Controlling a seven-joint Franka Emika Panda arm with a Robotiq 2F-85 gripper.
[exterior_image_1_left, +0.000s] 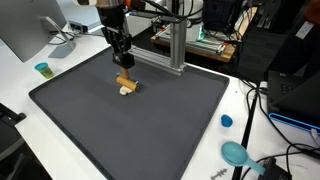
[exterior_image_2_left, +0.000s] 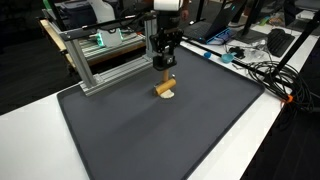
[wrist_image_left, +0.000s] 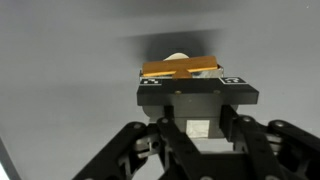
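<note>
**Gripper (wrist_image_left: 190, 86) clamped on wooden roller, mid-mat toward the frame**

Gripper linkage fills the bottom of my wrist view. Just past it the fingers (wrist_image_left: 150, 87) are drawn in onto a wooden roller (wrist_image_left: 180, 68). I read that as a firm hold on the roller, with nothing else in the jaws.

Key geometry: the roller's long axis runs finger to finger, slightly skewed, so the left end sits lower in the wrist view than the right. It is held by its handle, not end to end. A small white piece (wrist_image_left: 178, 56) peeks out just beyond the roller, on the side away from the wrist. In both exterior views it lies on the mat directly under the roller. I can't tell whether the two touch or are just apart.

Left to right in an exterior view:
- monitor (exterior_image_1_left: 20, 30) at the far corner of the white table (exterior_image_1_left: 15, 90)
- teal cup (exterior_image_1_left: 42, 69) just off the mat's edge
- dark mat (exterior_image_1_left: 160, 130), with the arm coming straight down and the roller at its fingertips
- aluminium frame (exterior_image_1_left: 172, 45) right behind the arm, near but not touching
- blue cap (exterior_image_1_left: 226, 121) and a teal scoop (exterior_image_1_left: 236, 153) off the mat's right edge, well apart from the roller
</note>
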